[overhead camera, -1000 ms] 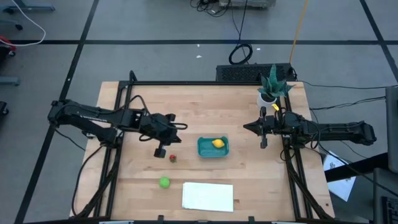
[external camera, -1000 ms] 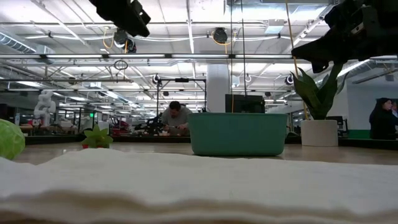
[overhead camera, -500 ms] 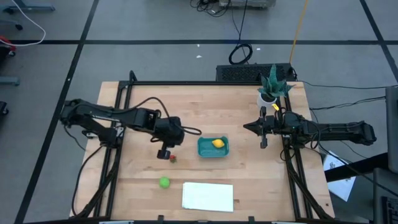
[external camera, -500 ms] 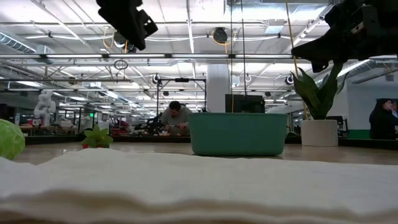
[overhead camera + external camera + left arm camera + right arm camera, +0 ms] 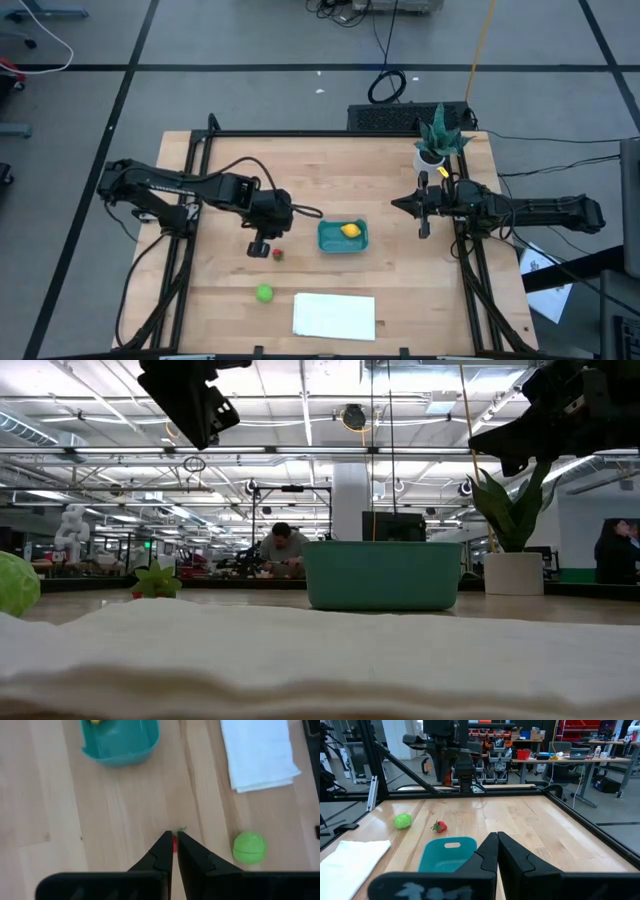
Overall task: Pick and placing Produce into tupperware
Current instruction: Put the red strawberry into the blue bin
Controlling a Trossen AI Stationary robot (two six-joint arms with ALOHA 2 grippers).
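- Left gripper (image 5: pixel 259 246), dark and wedge-shaped, hung with its fingers pinched together, holding nothing, just at 10 o'clock of the small red strawberry-like fruit (image 5: pixel 278 254).
- Right gripper (image 5: pixel 424 231) waited clenched at 3 o'clock of the tub (image 5: pixel 342 246).
- That glossy teal plastic tub, round-cornered, held the yellow lemon (image 5: pixel 350 230).
- Green ball (image 5: pixel 264 293) lay on the wood-grain table (image 5: pixel 330 170), beside a soft white folded cloth (image 5: pixel 334 315).
- No writing was readable.

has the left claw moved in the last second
Yes. In the high view the left claw has shifted only slightly, and now hangs close beside the small red fruit.
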